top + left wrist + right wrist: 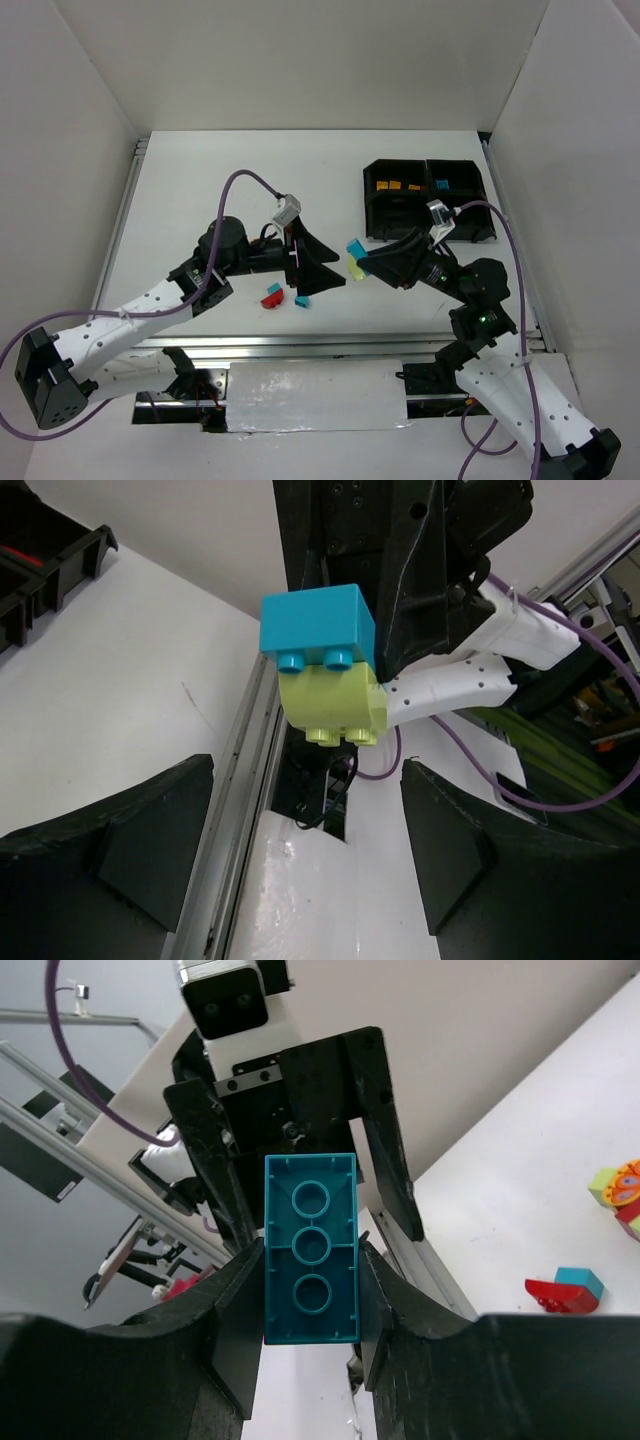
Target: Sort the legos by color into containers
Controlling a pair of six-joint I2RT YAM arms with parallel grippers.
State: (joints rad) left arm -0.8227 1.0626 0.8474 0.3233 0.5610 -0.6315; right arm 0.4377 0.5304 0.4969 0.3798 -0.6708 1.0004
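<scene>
**A:** What is hard to read here?

**B:** From the right wrist, the teal brick (311,1250) shows only its hollow underside. The yellow-green brick (332,705) stuck to it is hidden in that view. Overhead, both bricks are tiny.

**A:** Where do they sit against each tool?

**B:** The right tool (368,263) is clenched on the teal brick's long sides and holds the pair above the surface (200,200). The left tool (335,270) faces it with its fingers (110,850) spread wide. The pair is just beyond their tips, not between them.

**A:** And the tray?

**B:** The black tray (392,218) is at the far right. Orange bricks (397,186) lie in its far left compartment and a teal piece (442,185) in its far right one. The near compartments are dark and partly behind the right arm, so I cannot tell what they hold.

**A:** Anything loose?

**B:** A red brick (271,296) and a second teal one (301,301) lie close together on the surface under the left tool.
</scene>
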